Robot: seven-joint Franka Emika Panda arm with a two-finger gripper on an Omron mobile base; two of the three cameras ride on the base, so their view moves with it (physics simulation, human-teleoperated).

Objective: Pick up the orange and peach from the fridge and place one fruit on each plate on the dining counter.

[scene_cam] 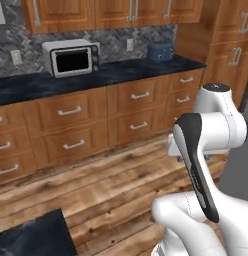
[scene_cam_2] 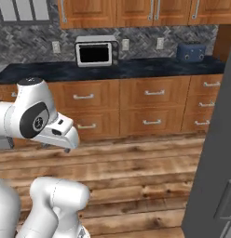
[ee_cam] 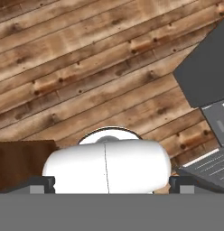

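Observation:
The fridge (scene_cam_2: 214, 153) stands as a tall grey slab at the right edge of the right base view, with a handle low on its door. Its grey side (scene_cam: 239, 170) also shows behind the arm in the left base view. Little of its interior shows, so the orange and the peach are hidden. A corner of the black dining counter (scene_cam: 33, 236) sits at the lower left; the plates are out of view. My gripper (ee_cam: 111, 182) points down at the wooden floor, open and holding nothing, with the fridge's grey face (ee_cam: 206, 67) to its upper right.
A long black worktop (scene_cam: 116, 72) over wooden drawers runs along the back wall, carrying a microwave (scene_cam: 72, 58) and a blue toaster (scene_cam_2: 191, 52). Bare plank floor (scene_cam_2: 136, 172) lies between me and the cabinets. A dark brown panel (ee_cam: 21, 164) sits low left under the hand.

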